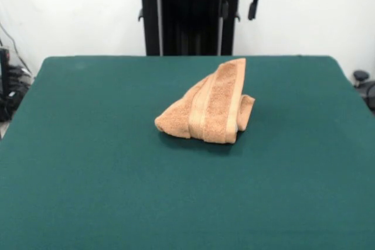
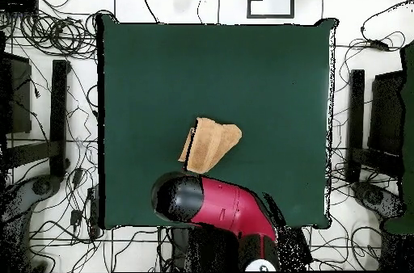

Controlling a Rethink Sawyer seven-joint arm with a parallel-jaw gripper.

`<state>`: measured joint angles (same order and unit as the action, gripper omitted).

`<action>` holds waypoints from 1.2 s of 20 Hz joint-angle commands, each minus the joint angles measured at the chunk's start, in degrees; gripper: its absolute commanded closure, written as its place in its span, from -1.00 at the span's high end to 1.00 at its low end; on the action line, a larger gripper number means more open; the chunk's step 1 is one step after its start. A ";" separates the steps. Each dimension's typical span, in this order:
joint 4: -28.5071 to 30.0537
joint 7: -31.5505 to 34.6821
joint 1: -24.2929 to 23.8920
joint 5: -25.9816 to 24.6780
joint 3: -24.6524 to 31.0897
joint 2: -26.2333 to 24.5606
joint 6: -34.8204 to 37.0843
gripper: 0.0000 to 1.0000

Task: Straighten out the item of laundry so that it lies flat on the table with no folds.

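Tool (image 1: 239, 5) up at 12 o'clock in front view, clear of worktop (image 1: 88, 162); can't tell its state from here. I see the orange-tan towel (image 1: 210, 107) bunched, folded, approx. mid-worktop.

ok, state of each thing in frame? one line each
towel: folded over itself in a bunched wedge, not flat, band stripes showing, nothing gripping it
table: green top, towel lying near its middle
gripper: raised at the far edge above the table, clear of the towel; open or shut can't be told
arm: drawn back over the table's robot-side edge, its head close to the towel from overhead
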<state>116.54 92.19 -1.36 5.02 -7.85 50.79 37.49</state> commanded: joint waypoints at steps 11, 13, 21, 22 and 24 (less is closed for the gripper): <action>-4.39 18.34 6.18 2.66 -5.06 -1.22 -7.75 1.00; -3.60 19.62 7.43 3.43 -5.76 -0.67 -6.64 1.00; -1.95 23.84 10.76 8.56 -4.55 -3.68 -14.54 1.00; -1.46 23.14 9.82 9.07 -3.43 -4.50 -15.52 1.00; -0.41 22.52 8.61 10.14 -1.15 -5.53 -17.85 1.00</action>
<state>114.19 98.67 7.92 10.10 -14.69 50.15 28.19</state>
